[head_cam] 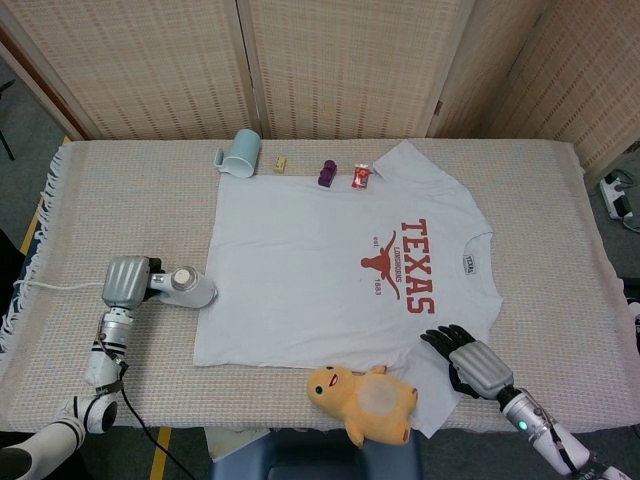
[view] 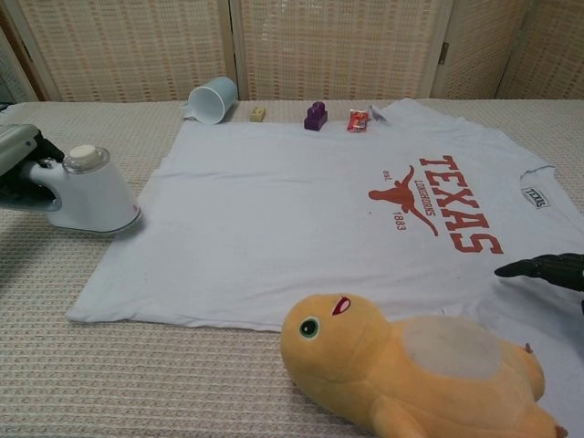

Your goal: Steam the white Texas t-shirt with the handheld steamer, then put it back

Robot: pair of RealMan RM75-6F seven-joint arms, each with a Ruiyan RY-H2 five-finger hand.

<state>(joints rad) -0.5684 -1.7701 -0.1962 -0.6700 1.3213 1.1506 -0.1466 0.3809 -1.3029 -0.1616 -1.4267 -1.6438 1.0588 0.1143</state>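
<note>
While the left hand clamps the steamer at the t-shirt's left edge, its base sits on the tablecloth. Near the shirt's right hem, the right hand rests with fingers apart

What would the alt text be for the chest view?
The left hand grips a white handheld steamer on the table just off the left edge of a flat white Texas t-shirt. A yellow plush toy lies in front, and the right hand rests on the shirt's right side.
</note>
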